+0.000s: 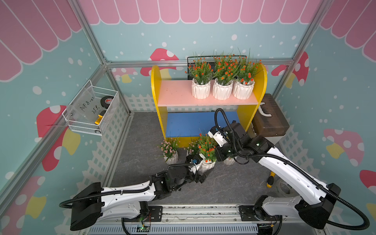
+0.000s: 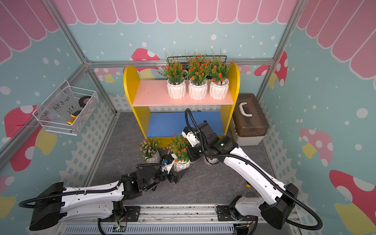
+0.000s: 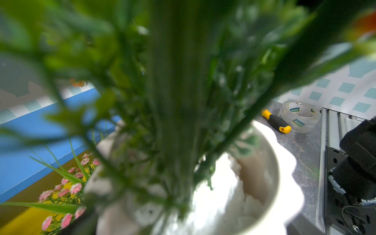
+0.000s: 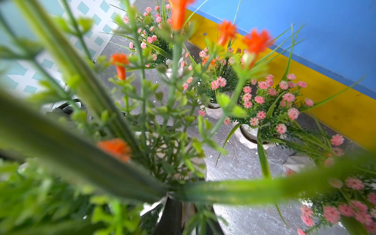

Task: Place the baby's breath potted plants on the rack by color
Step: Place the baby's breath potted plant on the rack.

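Note:
The rack [image 1: 156, 85] has three orange-flowered potted plants [image 1: 222, 81] on its pink upper board; its blue lower board [image 1: 187, 124] is bare. In front of it an orange-flowered plant [image 1: 207, 149] in a white ribbed pot [image 1: 208, 165] sits between both arms. My left gripper [image 1: 200, 168] is shut round the pot's body, which fills the left wrist view [image 3: 234, 193]. My right gripper [image 4: 188, 215] is nearly shut among the plant's stems, on the right. Several pink-flowered plants [image 4: 272, 101] stand on the floor around it, one at the left [image 1: 169, 148].
A black wire basket [image 1: 203, 59] stands behind the rack. A white wire basket [image 1: 91, 109] hangs on the left wall. A brown toolbox [image 1: 270, 118] sits right of the rack. A yellow-handled screwdriver [image 3: 275, 121] and a clear tape roll [image 3: 300, 116] lie at the right front.

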Robot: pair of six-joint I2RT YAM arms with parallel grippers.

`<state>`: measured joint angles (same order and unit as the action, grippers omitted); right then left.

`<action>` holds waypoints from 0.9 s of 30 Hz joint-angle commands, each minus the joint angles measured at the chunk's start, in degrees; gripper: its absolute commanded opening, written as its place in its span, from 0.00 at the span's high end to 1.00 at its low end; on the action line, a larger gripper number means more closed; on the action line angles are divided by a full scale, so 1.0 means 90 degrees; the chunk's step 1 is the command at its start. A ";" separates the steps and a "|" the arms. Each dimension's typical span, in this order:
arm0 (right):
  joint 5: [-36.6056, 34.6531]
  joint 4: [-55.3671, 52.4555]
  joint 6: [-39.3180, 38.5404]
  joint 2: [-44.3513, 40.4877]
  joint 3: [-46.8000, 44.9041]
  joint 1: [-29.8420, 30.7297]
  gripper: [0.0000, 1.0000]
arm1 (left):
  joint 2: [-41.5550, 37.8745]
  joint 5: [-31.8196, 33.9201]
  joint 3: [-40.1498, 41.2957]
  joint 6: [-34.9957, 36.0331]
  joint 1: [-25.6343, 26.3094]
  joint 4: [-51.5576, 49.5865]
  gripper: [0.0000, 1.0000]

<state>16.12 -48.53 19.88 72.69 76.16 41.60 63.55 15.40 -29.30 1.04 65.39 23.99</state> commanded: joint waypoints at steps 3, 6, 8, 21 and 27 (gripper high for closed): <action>0.0106 0.0402 -0.0009 -0.0194 -0.0073 -0.0088 0.80 | -0.0094 0.0238 -0.0275 -0.0104 0.0020 0.0091 0.26; 0.0064 0.0400 -0.0011 -0.0327 -0.0092 -0.0211 0.72 | -0.0177 0.0259 -0.0235 -0.0115 0.0020 0.0109 0.26; 0.0013 0.0376 -0.0029 -0.0420 -0.0093 -0.0299 0.70 | -0.0240 0.0270 -0.0214 -0.0115 0.0020 0.0109 0.26; -0.0237 0.0554 -0.0073 -0.1298 -0.0886 -0.1224 0.55 | -0.0842 0.0884 -0.0662 -0.0189 0.0012 -0.0932 0.27; -0.0345 0.1225 0.0211 -0.1799 -0.1911 -0.1362 0.54 | -0.0846 0.1462 -0.1417 -0.0159 -0.0036 -0.1743 0.27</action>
<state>13.89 -41.32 20.67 58.33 61.67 29.74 57.63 24.29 -36.91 0.01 65.36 8.82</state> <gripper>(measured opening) 0.454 0.888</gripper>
